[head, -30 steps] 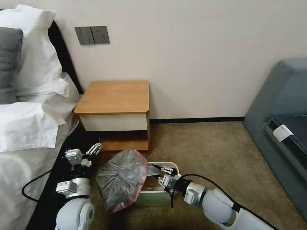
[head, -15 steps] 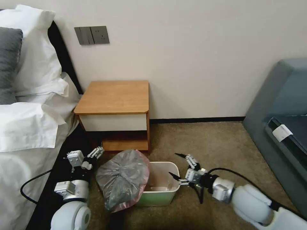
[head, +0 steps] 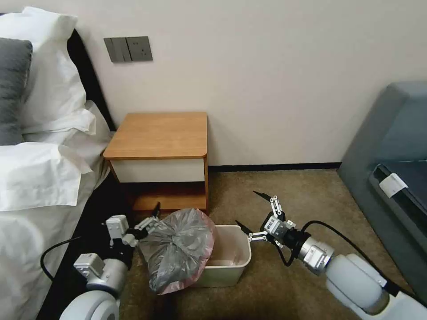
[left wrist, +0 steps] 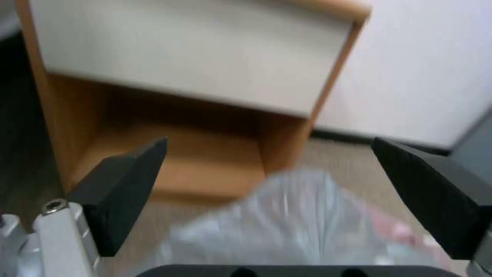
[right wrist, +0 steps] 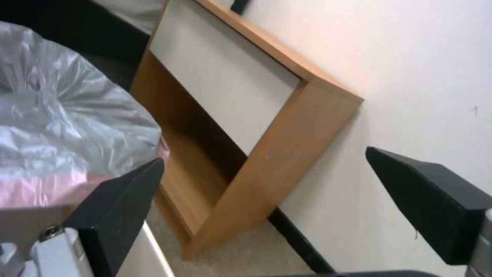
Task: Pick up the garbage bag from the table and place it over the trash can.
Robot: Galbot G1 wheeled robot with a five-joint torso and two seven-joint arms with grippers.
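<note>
Crinkled grey garbage bag (head: 178,246) with pink edge draped over trash can (head: 231,262), both hands (head: 151,220) (head: 258,215) spread wide

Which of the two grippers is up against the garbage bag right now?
The left gripper: it is open, at the garbage bag's edge. The right gripper, also open, hangs apart beside the trash can's far side.

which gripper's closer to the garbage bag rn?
Left. The left gripper sits open right against the garbage bag's bed-side edge. The right gripper is open too, off the far side of the trash can, clear of the bag.
</note>
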